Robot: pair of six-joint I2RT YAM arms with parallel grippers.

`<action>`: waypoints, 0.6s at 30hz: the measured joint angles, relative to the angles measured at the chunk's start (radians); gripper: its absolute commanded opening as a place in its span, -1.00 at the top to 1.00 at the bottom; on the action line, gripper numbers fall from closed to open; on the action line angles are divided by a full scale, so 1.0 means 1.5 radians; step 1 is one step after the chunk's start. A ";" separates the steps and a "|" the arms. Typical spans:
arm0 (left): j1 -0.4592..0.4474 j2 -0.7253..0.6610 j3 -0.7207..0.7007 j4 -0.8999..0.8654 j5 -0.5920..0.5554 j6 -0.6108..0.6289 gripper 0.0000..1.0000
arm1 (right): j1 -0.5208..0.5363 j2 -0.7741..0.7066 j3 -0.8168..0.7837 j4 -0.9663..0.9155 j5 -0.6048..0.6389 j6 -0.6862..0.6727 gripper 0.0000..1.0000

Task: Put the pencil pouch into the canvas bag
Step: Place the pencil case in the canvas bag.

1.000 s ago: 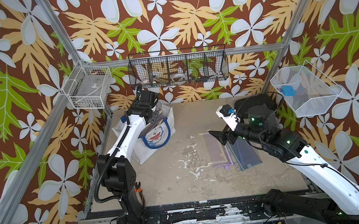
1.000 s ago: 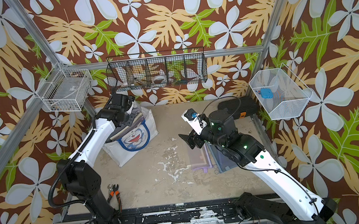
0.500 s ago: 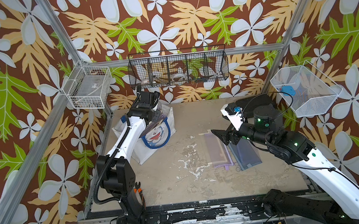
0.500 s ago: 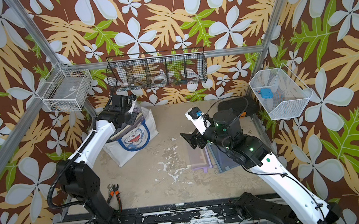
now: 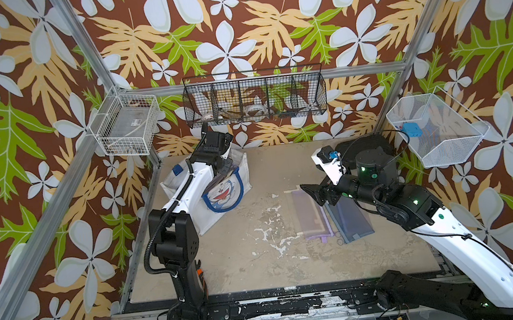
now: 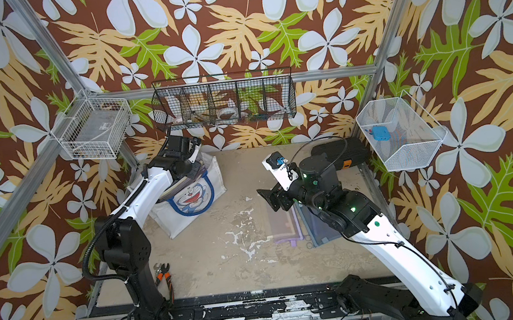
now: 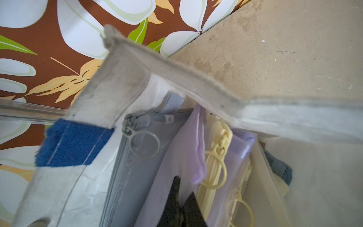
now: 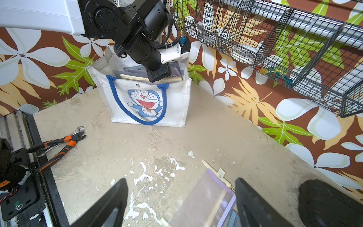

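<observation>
1. Well, the table first; its top is worn and flaking at the middle, so a pouch dragged across it and not lifted could catch and crumple.
2. The canvas bag stands at about ten o'clock on the table, mouth up and already crowded with flat pouches; to my eye little room is left, so a newcomer could ride up on the others and hang over the rim.
3. The left arm reaches down into that mouth; if it is there when the right arm arrives, the two could knock together or tip the soft bag.
4. The pencil pouch, see-through with lilac trim, lies flat at about three o'clock, touching a blue-grey pouch on its three o'clock side; it is thin and limp, so a low grab could take both or slide off.
5. The right gripper hangs over the pouch's twelve o'clock end, jaws spread wide and holding nothing.
6. The left gripper is clamped tight inside the bag; whether it pinches the lilac mesh I cannot tell; if it does, withdrawing could pull a pouch out.
7. The yellow zipper rings could hook a fingertip.
</observation>
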 measured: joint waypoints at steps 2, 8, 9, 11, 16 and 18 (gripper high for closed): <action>0.000 0.010 0.000 -0.001 0.000 0.000 1.00 | 0.000 0.002 -0.003 0.003 0.001 -0.002 -0.71; 0.001 -0.015 -0.006 -0.004 -0.003 -0.009 0.32 | 0.000 0.007 -0.013 0.004 0.002 -0.002 -0.72; 0.001 -0.028 -0.011 -0.005 -0.003 -0.013 0.24 | 0.000 0.007 -0.018 0.004 0.001 -0.002 -0.72; 0.001 -0.068 -0.028 -0.005 0.002 -0.021 0.07 | 0.000 0.007 -0.030 0.004 0.001 0.003 -0.72; 0.001 -0.171 -0.082 -0.001 0.019 -0.052 -0.24 | 0.000 0.006 -0.063 0.006 0.004 0.025 -0.74; 0.001 -0.218 -0.116 0.002 0.027 -0.071 -0.41 | 0.000 0.009 -0.079 0.005 0.017 0.038 -0.75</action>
